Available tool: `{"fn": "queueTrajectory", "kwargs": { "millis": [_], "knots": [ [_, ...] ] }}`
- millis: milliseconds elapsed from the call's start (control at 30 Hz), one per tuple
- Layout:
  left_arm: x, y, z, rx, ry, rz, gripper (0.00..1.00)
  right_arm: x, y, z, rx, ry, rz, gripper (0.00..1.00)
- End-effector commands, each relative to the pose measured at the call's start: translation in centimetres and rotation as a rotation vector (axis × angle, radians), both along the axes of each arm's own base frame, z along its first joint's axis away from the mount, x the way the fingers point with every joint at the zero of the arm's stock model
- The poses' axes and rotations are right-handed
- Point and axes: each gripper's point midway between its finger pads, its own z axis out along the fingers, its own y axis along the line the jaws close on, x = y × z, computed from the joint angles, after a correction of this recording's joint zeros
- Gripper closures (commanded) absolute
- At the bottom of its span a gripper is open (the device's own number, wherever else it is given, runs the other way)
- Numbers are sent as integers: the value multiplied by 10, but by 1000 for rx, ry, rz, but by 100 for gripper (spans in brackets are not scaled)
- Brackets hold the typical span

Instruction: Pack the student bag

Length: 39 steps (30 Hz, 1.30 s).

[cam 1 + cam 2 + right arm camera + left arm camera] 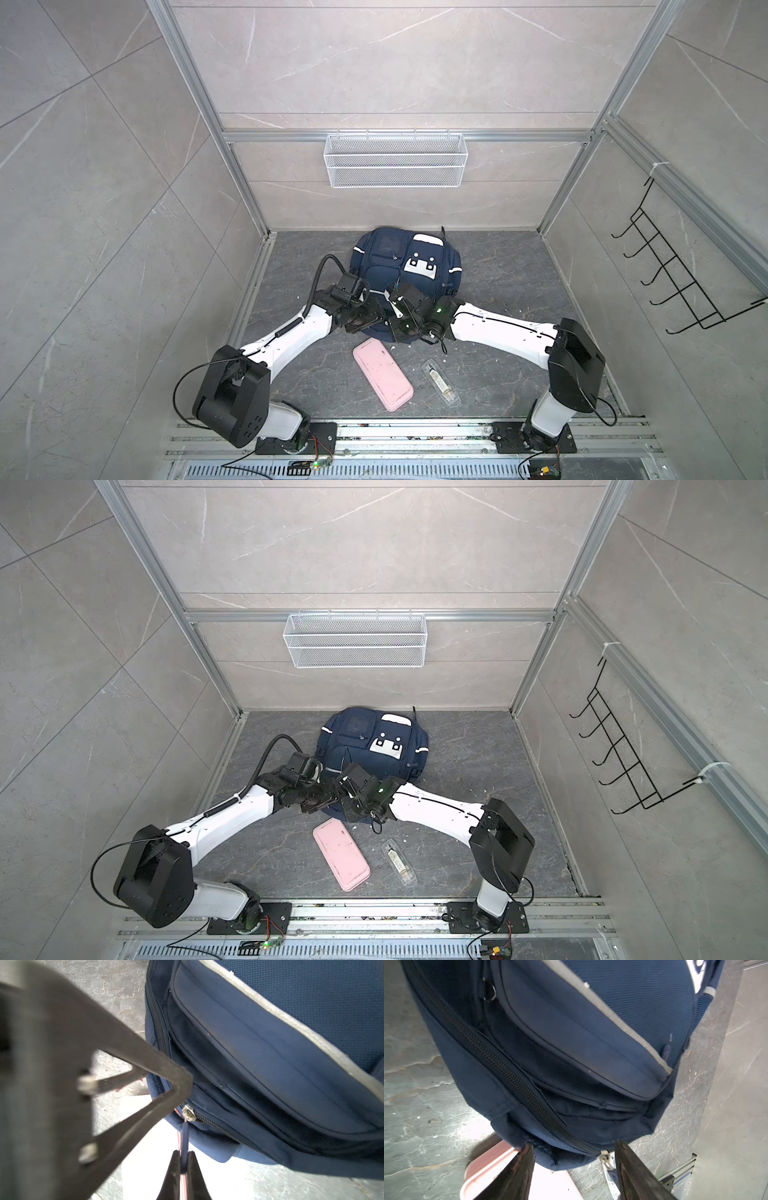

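1. A pink case (382, 374) and, to its right, what appears to be a clear pouch (441, 382) are laid on the near side.
2. The student bag (409, 266) is laid flat beyond them, toward the far wall.
3. The right gripper (184, 1154) is clamped on the bag's blue zip pull (185, 1134).
4. The left gripper (574, 1147) is held with fingers apart at the bag's near end.

left gripper (574, 1144) spread, right gripper (184, 1152) clamped
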Motion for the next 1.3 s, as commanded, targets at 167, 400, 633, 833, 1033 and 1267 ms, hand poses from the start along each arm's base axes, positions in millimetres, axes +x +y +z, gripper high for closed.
{"fn": "queueTrajectory", "kwargs": {
  "millis": [167,400,633,833,1033,1267],
  "knots": [
    [16,-10,-21,-53,42,36,37,-1,13,3,40,-18,33,100],
    [21,-9,-34,-27,64,28,57,-4,3,-13,6,-10,17,100],
    [28,-3,-30,-11,51,31,99,-6,-5,-17,-6,-10,-1,100],
    [40,12,-16,-9,19,51,100,-9,-23,-27,-50,-15,-31,100],
    [52,39,-1,9,-24,101,100,-8,-50,-32,-80,-23,-73,100],
    [65,80,4,32,-43,190,100,7,-107,-38,-120,-6,-173,100]
  ]
}}
